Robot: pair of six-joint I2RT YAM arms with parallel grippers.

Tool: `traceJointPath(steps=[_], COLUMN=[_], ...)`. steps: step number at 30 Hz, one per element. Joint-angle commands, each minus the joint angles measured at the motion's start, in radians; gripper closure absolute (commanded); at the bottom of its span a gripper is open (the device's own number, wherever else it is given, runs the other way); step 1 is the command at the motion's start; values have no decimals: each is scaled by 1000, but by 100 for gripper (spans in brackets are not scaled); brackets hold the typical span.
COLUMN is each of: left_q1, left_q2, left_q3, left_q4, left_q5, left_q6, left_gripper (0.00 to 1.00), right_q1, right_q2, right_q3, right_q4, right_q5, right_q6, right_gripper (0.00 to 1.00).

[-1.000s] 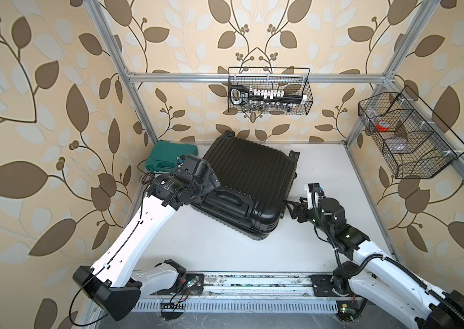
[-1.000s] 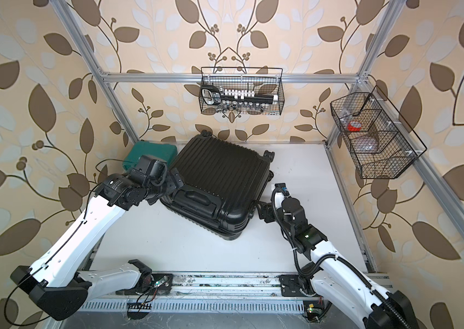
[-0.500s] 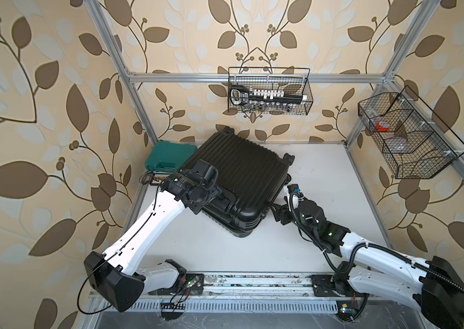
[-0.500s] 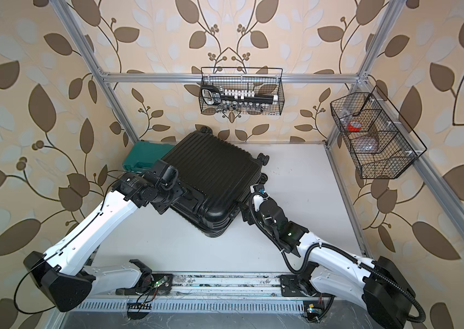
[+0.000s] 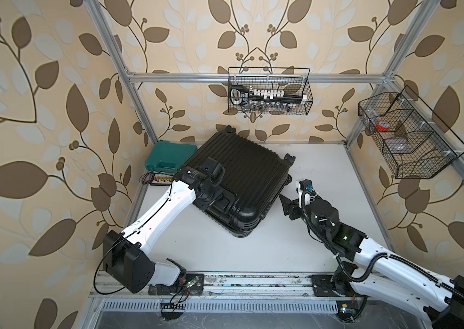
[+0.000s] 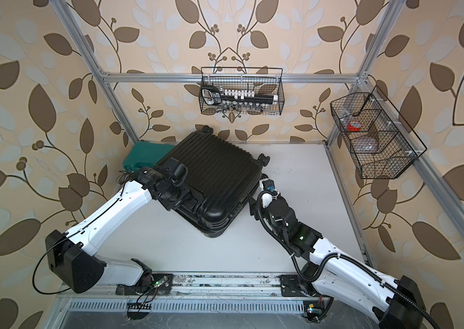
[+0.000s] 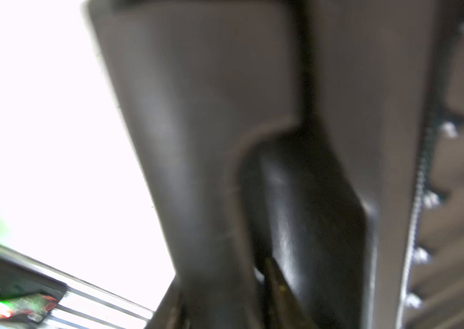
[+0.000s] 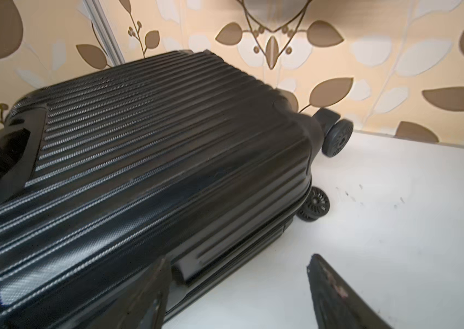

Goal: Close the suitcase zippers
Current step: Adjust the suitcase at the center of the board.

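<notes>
Left wrist view: my left fingers (image 7: 279, 290) have narrowed at the side handle (image 7: 296, 222) of the black ribbed hard-shell suitcase (image 5: 247, 171). I cannot tell whether they grip. My right fingers (image 8: 336, 296) stay spread beside it. Likely anchoring it.

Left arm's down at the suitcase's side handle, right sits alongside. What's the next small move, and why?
Probably close the left gripper on the side handle to pin the suitcase. The left wrist view shows the handle bar in its recess just ahead, though whether the jaws grip it is unclear. The right gripper stands open beside the shell, holding nothing.
</notes>
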Motion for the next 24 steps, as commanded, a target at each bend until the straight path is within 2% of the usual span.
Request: traceJointPath(steps=[1, 4, 8, 9, 13, 17, 24], left_q1=[-30, -30, -28, -27, -4, 48, 173], left_q2=[2, -9, -20, -26, -38, 16, 220], left_q3=[12, 4, -13, -27, -60, 4, 222], left_q4=[79, 129, 195, 239, 411, 429, 298], left_q5=[26, 10, -96, -107, -15, 84, 215], left_q6=[215, 308, 437, 502, 742, 897, 1000], left_gripper=[75, 74, 73, 73, 74, 75, 74], right_q1=[-12, -38, -83, -103, -153, -179, -251], right_q2=[-36, -56, -66, -63, -36, 11, 77], right_q3=[54, 82, 99, 103, 122, 149, 154], right_q4=[-83, -118, -145, -154, -178, -200, -174], right_q5=[59, 57, 27, 12, -54, -111, -240], right_q6=[-36, -55, -73, -73, -81, -89, -78], right_gripper=[24, 24, 24, 24, 24, 24, 24])
